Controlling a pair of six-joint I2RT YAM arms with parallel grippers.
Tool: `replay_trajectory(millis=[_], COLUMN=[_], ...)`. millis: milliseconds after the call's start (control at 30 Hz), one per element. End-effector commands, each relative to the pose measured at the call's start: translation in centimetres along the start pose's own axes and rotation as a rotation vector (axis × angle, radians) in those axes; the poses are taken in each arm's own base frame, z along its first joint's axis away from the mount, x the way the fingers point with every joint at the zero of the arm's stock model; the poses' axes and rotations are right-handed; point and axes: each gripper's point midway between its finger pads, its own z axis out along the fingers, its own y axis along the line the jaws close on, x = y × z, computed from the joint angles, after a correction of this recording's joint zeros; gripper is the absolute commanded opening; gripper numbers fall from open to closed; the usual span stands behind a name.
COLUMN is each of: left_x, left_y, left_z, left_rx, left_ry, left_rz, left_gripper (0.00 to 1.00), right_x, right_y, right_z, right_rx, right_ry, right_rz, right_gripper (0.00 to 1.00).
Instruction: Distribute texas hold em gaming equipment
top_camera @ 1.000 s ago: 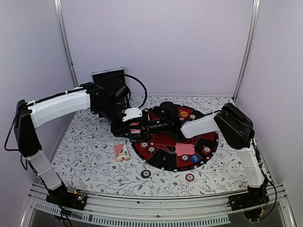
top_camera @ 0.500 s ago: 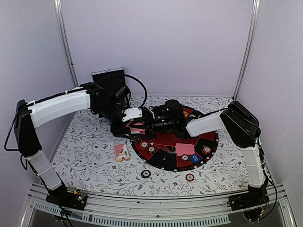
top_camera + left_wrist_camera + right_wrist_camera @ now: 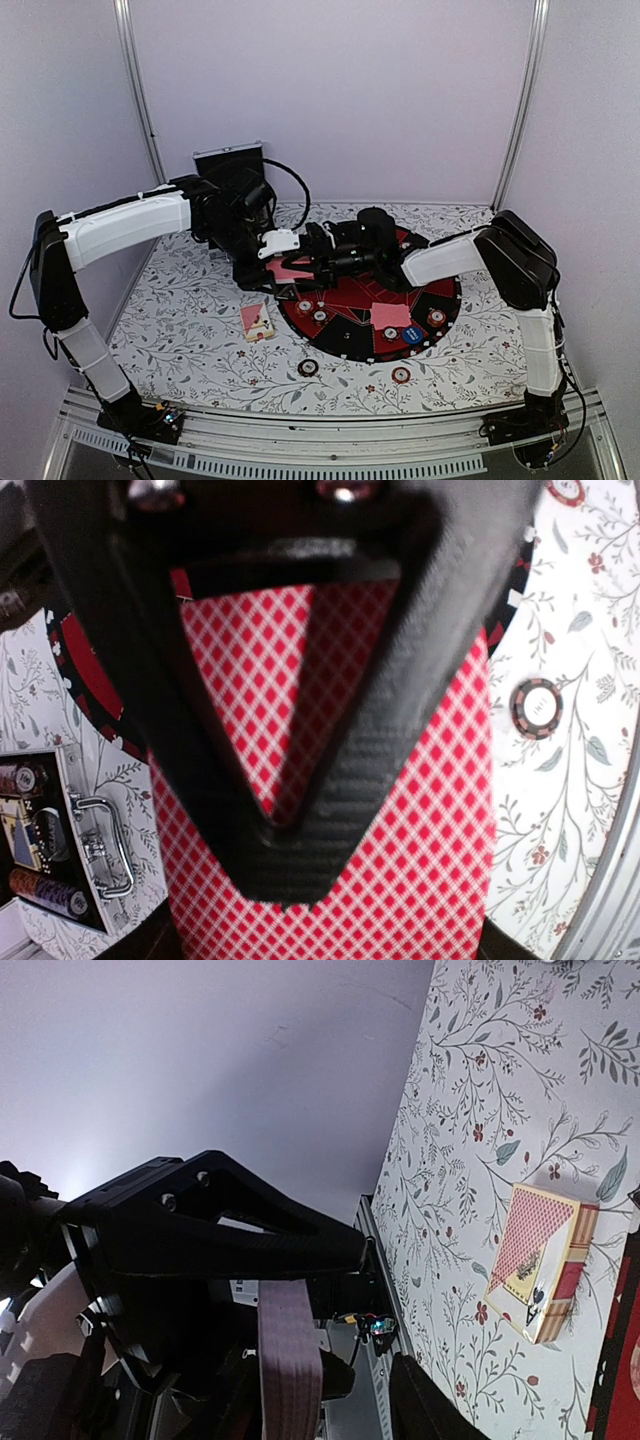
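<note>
My left gripper (image 3: 283,274) hangs over the left rim of the round red and black poker board (image 3: 345,338). In the left wrist view its fingers (image 3: 290,875) are shut on a stack of pink-checked playing cards (image 3: 420,810). My right gripper (image 3: 306,262) reaches in from the right and meets that stack. In the right wrist view its jaws (image 3: 380,1305) stand apart with the stack's edge (image 3: 290,1360) between them. The small pink card box (image 3: 257,321) (image 3: 540,1260) lies on the cloth to the left of the board.
Pink cards (image 3: 392,315), a blue button (image 3: 412,335), an orange button (image 3: 388,241) and striped chips (image 3: 437,317) lie on the board. Two chips (image 3: 308,367) (image 3: 401,375) sit on the floral cloth in front. The black case (image 3: 228,165) stands at the back left.
My right gripper has moved a little to the right, and its jaws have narrowed. The left arm has held still.
</note>
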Motion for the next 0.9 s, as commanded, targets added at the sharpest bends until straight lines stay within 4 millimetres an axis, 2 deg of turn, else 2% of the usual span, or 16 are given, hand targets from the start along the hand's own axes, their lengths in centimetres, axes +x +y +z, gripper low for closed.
replay_trajectory(millis=[0, 133, 533, 700, 867], left_x=[-0.7, -0.4, 0.2, 0.5, 0.7], left_y=[0.4, 0.4, 0.5, 0.6, 0.6], left_z=[-1.0, -0.8, -0.2, -0.1, -0.4], left_rx=[-0.033, -0.037, -0.050, -0.055, -0.062], left_ry=[-0.039, -0.028, -0.006, 0.004, 0.003], left_rz=[0.013, 0.016, 0.018, 0.017, 0.016], left_gripper=[0.00, 0.00, 0.00, 0.00, 0.00], right_x=[-0.2, -0.3, -0.5, -1.0, -2.4], right_y=[-2.3, -1.5, 0.7, 0.5, -0.4], right_z=[-1.8, -2.2, -3.3, -5.2, -8.6], right_rx=[0.079, 0.071, 0.050, 0.071, 0.157], right_ry=[-0.025, -0.028, -0.036, -0.061, -0.118], right_rz=[0.068, 0.057, 0.041, 0.049, 0.055], right_gripper=[0.41, 0.31, 0.17, 0.13, 0.12])
